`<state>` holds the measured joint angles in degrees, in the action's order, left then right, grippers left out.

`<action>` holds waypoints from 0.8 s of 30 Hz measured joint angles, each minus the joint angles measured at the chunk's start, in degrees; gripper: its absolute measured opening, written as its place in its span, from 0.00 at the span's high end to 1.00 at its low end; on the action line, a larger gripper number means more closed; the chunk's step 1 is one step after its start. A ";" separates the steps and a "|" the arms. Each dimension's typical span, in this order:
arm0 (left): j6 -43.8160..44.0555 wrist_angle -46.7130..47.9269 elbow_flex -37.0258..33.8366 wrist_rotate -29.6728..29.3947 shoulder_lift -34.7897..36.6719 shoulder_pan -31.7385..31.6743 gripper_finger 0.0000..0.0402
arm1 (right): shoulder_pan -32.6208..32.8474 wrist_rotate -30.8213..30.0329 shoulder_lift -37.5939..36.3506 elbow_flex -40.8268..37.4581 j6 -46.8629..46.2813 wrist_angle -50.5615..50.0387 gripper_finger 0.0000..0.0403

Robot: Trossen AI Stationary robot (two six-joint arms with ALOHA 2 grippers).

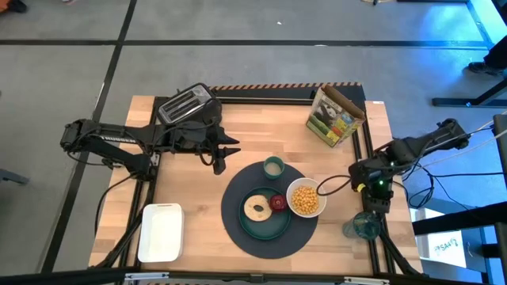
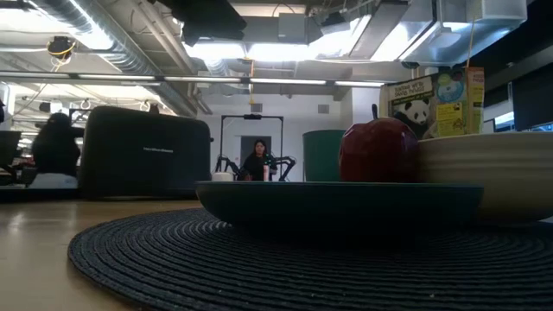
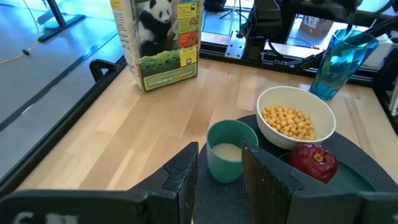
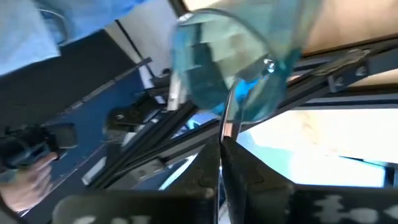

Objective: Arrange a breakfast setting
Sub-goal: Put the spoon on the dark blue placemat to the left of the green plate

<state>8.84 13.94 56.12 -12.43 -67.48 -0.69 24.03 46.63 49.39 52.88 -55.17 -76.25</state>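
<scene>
High view only: dark round mat (image 1: 265, 207) carries teal plate (image 1: 265, 214) with bagel (image 1: 257, 208) and red fruit (image 1: 278, 202); white bowl (image 1: 306, 198) of yellow cereal (image 1: 303, 199) sits at the plate's right edge. Left wrist view shows the left gripper (image 3: 219, 169), fingers parted and empty, just short of the small green cup (image 3: 231, 150). Right gripper (image 4: 222, 144), by the table's right edge beside a blue glass (image 4: 231, 59), is pressed together on the spoon (image 4: 226, 112), whose far end reaches into the glass.

Bare wood left of the mat (image 1: 238, 226), cereal box (image 1: 336, 115) and toaster (image 1: 187, 104) crowding the far edge
</scene>
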 joint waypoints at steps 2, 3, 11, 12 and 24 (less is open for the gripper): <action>0.01 -0.04 0.00 0.07 0.00 0.00 0.71 | 0.00 0.13 0.00 2.54 -0.91 -0.04 1.00; 0.02 -0.09 0.00 0.07 0.00 0.00 0.71 | 0.00 0.20 0.00 3.97 -1.62 0.08 1.00; 0.10 -2.37 -0.01 3.96 0.00 0.02 0.71 | -0.04 0.43 0.00 15.19 -8.63 0.07 1.00; 0.20 -3.17 -0.01 5.25 0.00 0.09 0.71 | -0.04 0.45 0.00 16.50 -9.45 0.06 1.00; -1.76 -21.44 0.00 14.28 0.00 1.27 0.71 | -0.04 -7.28 1.71 33.96 -16.50 -0.33 1.00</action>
<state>7.08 -7.50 56.12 1.85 -67.48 0.58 23.99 39.35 51.09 86.83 -71.67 -76.58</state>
